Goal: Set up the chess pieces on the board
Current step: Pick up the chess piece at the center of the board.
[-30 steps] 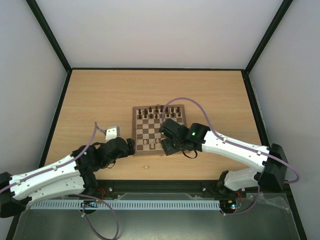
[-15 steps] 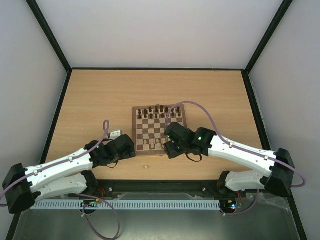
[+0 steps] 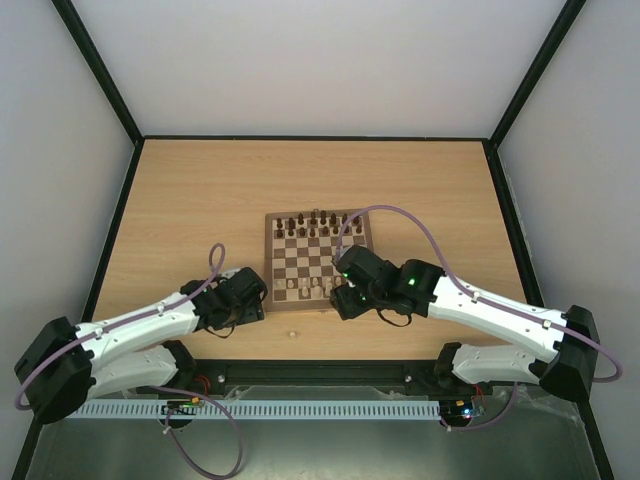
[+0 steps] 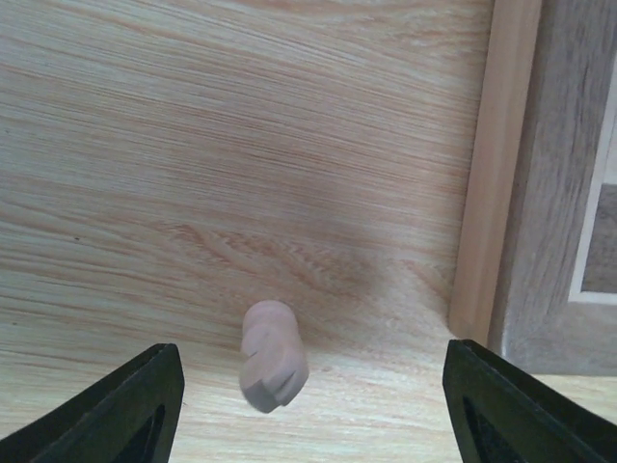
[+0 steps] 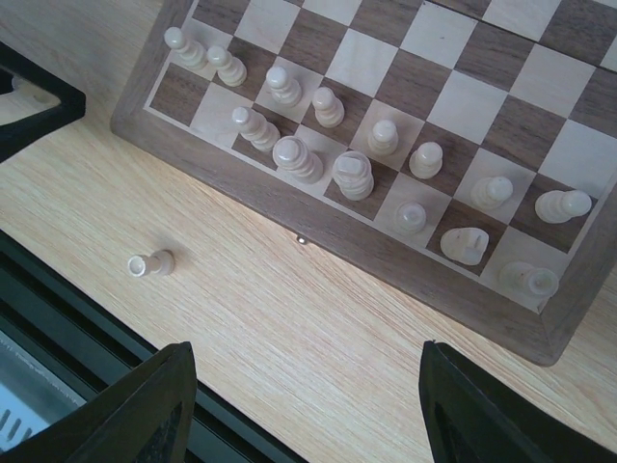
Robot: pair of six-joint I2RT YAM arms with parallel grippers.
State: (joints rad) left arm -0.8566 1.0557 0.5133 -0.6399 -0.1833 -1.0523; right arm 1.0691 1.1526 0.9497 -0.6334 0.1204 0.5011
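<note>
The board [image 3: 352,262] lies mid-table, with dark chess pieces [image 3: 318,225] in its far rows and pale chess pieces [image 5: 352,174] in its near rows. My left gripper [image 4: 313,415] is open and low over the table beside the board's near left corner [image 4: 549,193]. A pale piece [image 4: 273,357] stands upright between the fingers, touching neither. In the top view the left gripper [image 3: 256,300] hides that piece. My right gripper [image 5: 308,415] is open and empty over bare table just off the board's near edge, also in the top view [image 3: 345,300].
Another pale piece [image 5: 151,263] stands upright on the table in front of the board, also in the top view [image 3: 291,333]. The black table rim [image 5: 58,318] runs close behind it. The left gripper's dark body [image 5: 29,106] sits off the board's corner.
My left arm has stretched forward and lowered beside the board's near left corner. My right gripper has drawn back from over the board to its near edge.
</note>
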